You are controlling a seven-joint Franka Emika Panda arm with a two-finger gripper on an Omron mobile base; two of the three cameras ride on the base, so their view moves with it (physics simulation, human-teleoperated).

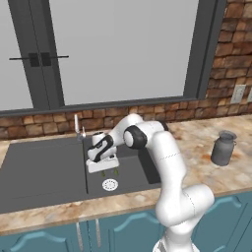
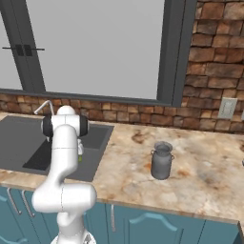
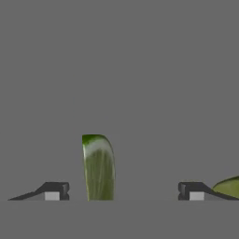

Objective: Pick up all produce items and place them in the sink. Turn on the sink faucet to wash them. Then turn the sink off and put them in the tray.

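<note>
Pincer agape astride 1 edge-cropped green stalk

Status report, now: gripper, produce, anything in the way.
Gripper open, low in the sink basin above the drain. One green stalk between the fingers, ungripped; second piece beside it. Nothing in the way.

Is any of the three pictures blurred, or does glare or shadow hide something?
Left base view: even light, no glare, sink soft but readable. Right base view: sharp enough, milk can plain. Hand view: flat grey, shadowless; green stalk between the open fingers looks slightly blurred.
</note>
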